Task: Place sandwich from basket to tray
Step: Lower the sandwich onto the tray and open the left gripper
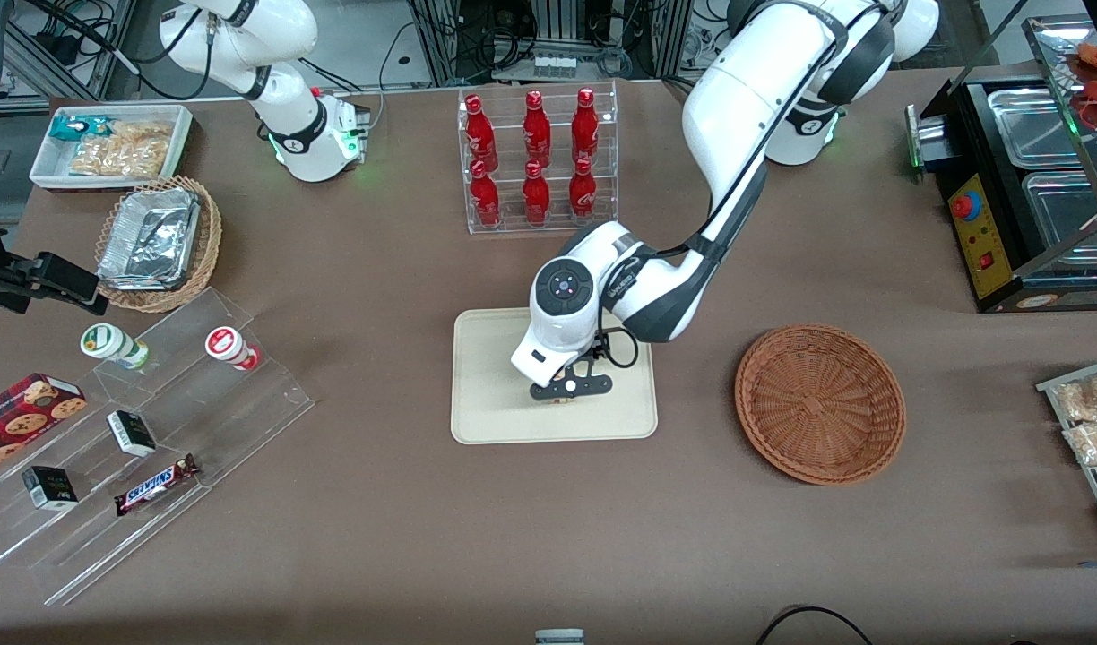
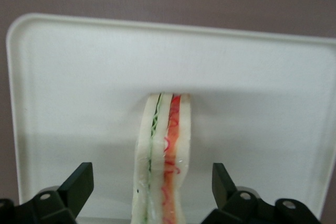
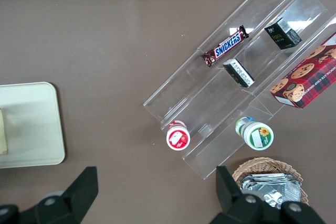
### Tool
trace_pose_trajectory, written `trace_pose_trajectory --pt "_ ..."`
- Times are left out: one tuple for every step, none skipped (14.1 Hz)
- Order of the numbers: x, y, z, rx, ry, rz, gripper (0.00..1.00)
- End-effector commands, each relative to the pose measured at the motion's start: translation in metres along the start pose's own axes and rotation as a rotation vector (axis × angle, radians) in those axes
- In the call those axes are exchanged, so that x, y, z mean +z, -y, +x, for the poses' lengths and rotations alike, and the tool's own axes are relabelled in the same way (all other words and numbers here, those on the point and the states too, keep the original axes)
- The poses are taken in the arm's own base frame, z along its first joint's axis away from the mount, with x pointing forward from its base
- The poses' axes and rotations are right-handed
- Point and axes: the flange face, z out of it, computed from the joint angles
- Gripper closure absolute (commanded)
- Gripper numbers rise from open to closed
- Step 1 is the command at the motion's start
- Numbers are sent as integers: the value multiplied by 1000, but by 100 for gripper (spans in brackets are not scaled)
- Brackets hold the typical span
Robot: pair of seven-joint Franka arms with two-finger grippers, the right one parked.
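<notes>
My gripper (image 2: 150, 187) hangs low over the tray (image 1: 486, 394), fingers (image 2: 79, 182) spread wide, clear of the sandwich (image 2: 163, 156) standing on edge on the tray between them. The basket (image 1: 819, 403) beside the tray holds nothing.

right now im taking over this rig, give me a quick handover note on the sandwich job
Gripper: open, low over the tray, fingers spread on either side of the sandwich and clear of it.
Sandwich: standing on edge on the tray, released.
Basket: empty, beside the tray toward the working arm's end of the table.
Done: sandwich moved from basket to tray.
Left: probably just lift the arm straight up without knocking the sandwich over, then retreat.
</notes>
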Motion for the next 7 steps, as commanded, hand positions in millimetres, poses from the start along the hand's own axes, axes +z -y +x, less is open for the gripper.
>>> trace_pose_trajectory --pt "-60 22 13 -41 -55 27 0" --pt "-82 32 15 -52 -51 52 0" --pt "-106 41 16 -64 -57 60 0" --pt "-132 62 27 -99 -71 69 0" --pt "-158 83 34 -126 -82 75 0" --pt "-183 109 40 -153 -76 87 0" --pt "-204 135 46 -166 -67 99 0"
